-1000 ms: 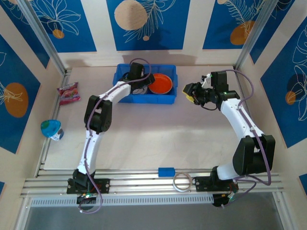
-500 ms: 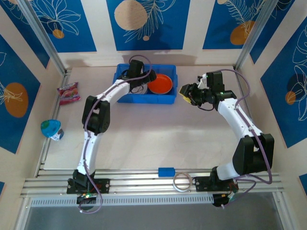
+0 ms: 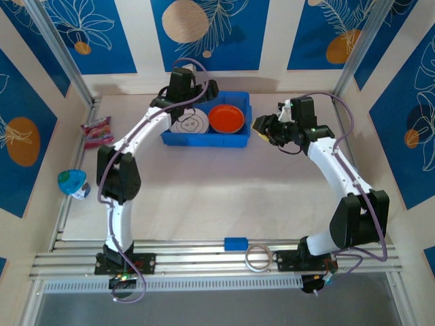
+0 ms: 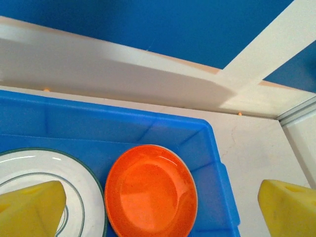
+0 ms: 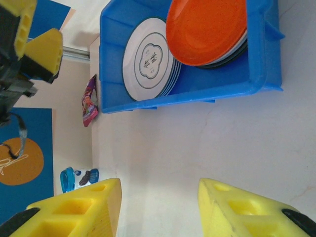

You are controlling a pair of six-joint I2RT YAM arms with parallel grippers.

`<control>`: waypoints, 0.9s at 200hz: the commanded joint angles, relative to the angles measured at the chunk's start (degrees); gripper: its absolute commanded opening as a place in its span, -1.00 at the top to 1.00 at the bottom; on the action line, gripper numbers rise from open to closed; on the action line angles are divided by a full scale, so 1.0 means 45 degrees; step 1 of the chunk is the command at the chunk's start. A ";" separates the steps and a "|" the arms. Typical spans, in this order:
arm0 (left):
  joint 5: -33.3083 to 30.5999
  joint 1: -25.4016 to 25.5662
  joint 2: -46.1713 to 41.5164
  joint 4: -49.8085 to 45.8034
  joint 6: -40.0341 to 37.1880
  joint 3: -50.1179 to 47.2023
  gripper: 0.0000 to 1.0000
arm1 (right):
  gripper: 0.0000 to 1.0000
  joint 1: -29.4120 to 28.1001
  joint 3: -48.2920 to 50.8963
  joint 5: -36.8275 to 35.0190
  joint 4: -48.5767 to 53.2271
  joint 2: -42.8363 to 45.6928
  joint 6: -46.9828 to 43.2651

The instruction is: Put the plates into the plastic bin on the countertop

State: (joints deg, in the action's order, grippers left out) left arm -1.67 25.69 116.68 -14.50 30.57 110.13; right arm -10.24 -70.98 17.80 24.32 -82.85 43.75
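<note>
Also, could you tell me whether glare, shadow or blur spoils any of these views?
Top external: even light, soft shadow along the wall behind the plastic bin, nothing blurred. Left wrist: mild sheen on the orange plate, broad wall shadow above. Right wrist: bright countertop, drawing on the white plate crisp.

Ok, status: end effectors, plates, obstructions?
Left end effector open, empty, above plastic bin. Right end effector open, empty, right of it. Two stacks inside, white plate and orange plate topmost. Nothing obstructing.

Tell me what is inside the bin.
Two stacks in the bin: a white plate tops one, an orange plate the other. Below them only plate edges show; their faces and count are covered.
</note>
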 commanded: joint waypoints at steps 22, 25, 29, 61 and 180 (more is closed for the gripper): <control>-0.1360 0.0423 -0.2967 -0.0216 -0.1760 -0.1992 -0.99 | 0.09 -0.0994 -0.1177 -0.0909 -0.0182 -0.0227 -0.1550; -0.1390 0.0433 -0.3179 -0.0112 -0.1815 -0.2217 -0.99 | 0.09 -0.1117 -0.1257 -0.1061 -0.0144 -0.0228 -0.1713; -0.1412 0.0442 -0.3443 0.0030 -0.1895 -0.2569 -0.99 | 0.09 -0.1275 -0.1344 -0.1282 -0.0104 -0.0209 -0.1904; -0.1746 0.0481 -0.5000 0.0062 -0.2278 -0.4363 -1.00 | 0.04 -0.2577 -0.1541 -0.2905 -0.0263 -0.0032 -0.3434; -0.5568 0.0560 -1.3539 0.3533 -0.5291 -1.4746 -0.99 | -0.98 -0.5296 0.0585 -0.7622 -0.0946 0.0827 -0.5562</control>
State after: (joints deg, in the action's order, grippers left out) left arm -18.81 27.68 63.46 -5.76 12.45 53.06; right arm -33.12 -74.89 -6.76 22.85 -82.54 21.43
